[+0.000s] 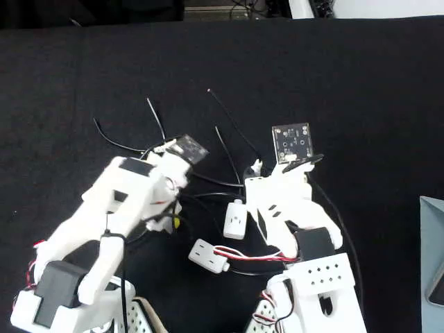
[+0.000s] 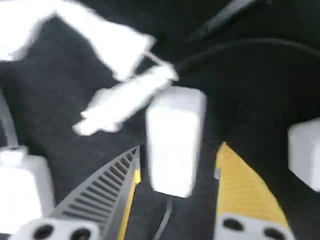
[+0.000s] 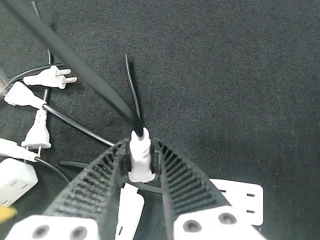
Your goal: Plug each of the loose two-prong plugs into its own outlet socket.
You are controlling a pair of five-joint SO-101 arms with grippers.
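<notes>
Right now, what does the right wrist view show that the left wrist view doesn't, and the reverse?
Right wrist: the right hand shut on a white plug with a black cord, and loose plugs lying nearby. Left wrist: the left hand open, with a white outlet block between its fingers. Both: the black table cover.

the table is covered with a black fuzzy cloth [image 1: 361,83], and it looks kinda felt-like up close in the right wrist view. past its far edge there's a dark strip at the upper left of the high view, a few cables [image 1: 243,8] at top centre and a white surface [image 1: 388,7] at upper right. a pale blue-grey thing [image 1: 430,236] pokes in at the lower right edge. lighting's soft and even.
</notes>
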